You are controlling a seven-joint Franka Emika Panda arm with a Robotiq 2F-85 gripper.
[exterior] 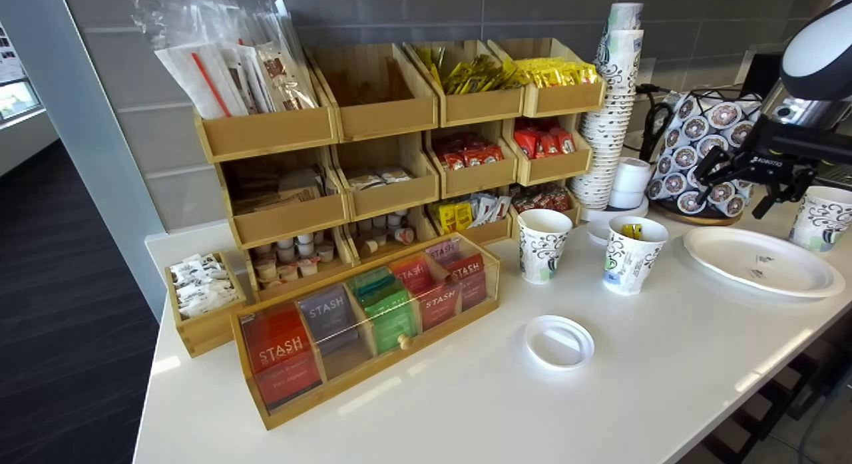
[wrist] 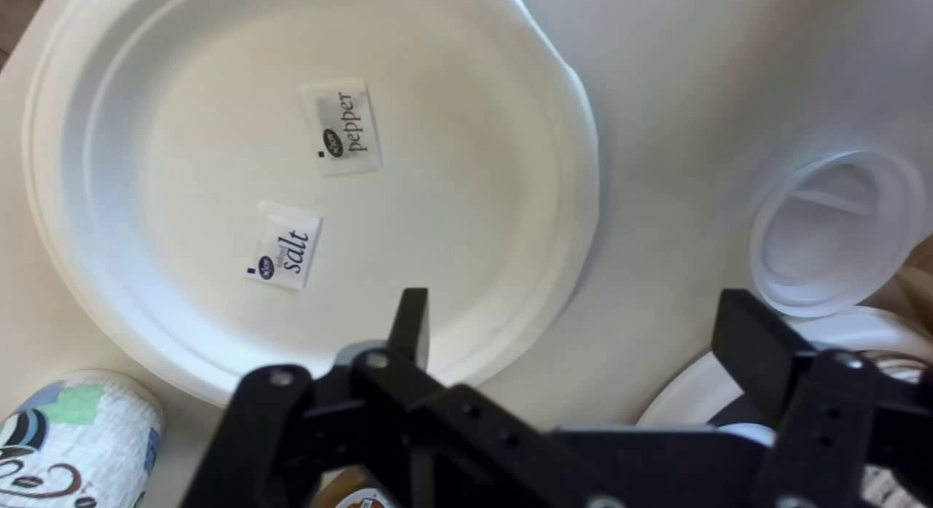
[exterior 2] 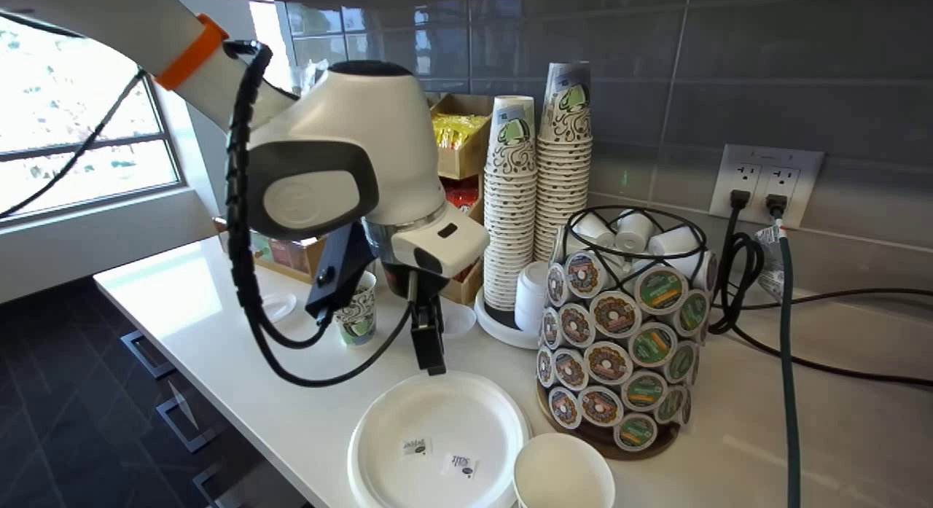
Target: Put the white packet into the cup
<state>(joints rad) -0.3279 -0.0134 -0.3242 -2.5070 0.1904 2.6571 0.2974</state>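
Looking down through the wrist view, we see the pincer [wrist: 576,322] with its 2 fingers spread wide and nothing held between them. Below it lies a white plate [wrist: 452,202], and on that we read the labels of 2 flat white packets: the salt packet [wrist: 288,251] and the pepper packet [wrist: 342,127], near each other but not touching. We cannot tell which of these 2 the task means. The pincer hangs above the table [exterior: 466,411], apart from both packets.

Just beside the plate we find a patterned paper cup [wrist: 87,442]. In an exterior view, 2 more cups stand upright: the middle cup [exterior: 629,261], with something yellow [exterior: 631,231] showing inside, and the tea-side cup [exterior: 542,251], near it but apart. Which cup the task intends, we cannot say.

A white lid [exterior: 559,344] lies on the table near those 2 cups. Past it sits a wooden tea box [exterior: 373,361] with a clear cover, and behind the box rise tiers of wooden bins [exterior: 386,116]. In both exterior views we see coffee pods [exterior 2: 606,361] near the plate and tall cup stacks [exterior 2: 510,224] by the wall.
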